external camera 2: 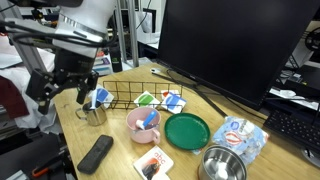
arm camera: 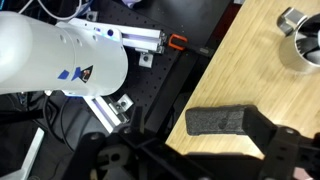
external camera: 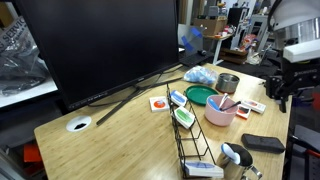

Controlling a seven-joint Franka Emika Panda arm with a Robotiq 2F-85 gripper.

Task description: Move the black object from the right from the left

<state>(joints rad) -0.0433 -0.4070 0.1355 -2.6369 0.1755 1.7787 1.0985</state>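
Note:
The black object [external camera: 263, 143] is a small flat matte-black bar lying near the table's edge; it also shows in an exterior view [external camera 2: 96, 153] and in the wrist view [arm camera: 215, 120]. My gripper [external camera: 283, 95] hangs in the air above and a little behind it, also seen in an exterior view [external camera 2: 68, 92]. Its fingers are spread and hold nothing. In the wrist view the gripper [arm camera: 190, 155] is dark at the bottom, and one finger covers the bar's end.
A pink bowl [external camera 2: 143, 122], a green plate [external camera 2: 187, 130], a metal bowl [external camera 2: 222, 165], a metal cup [external camera 2: 95, 113] and a black wire rack [external camera 2: 140, 97] stand close by. A big black monitor [external camera: 100, 45] fills the back. The table edge [arm camera: 195, 95] runs beside the bar.

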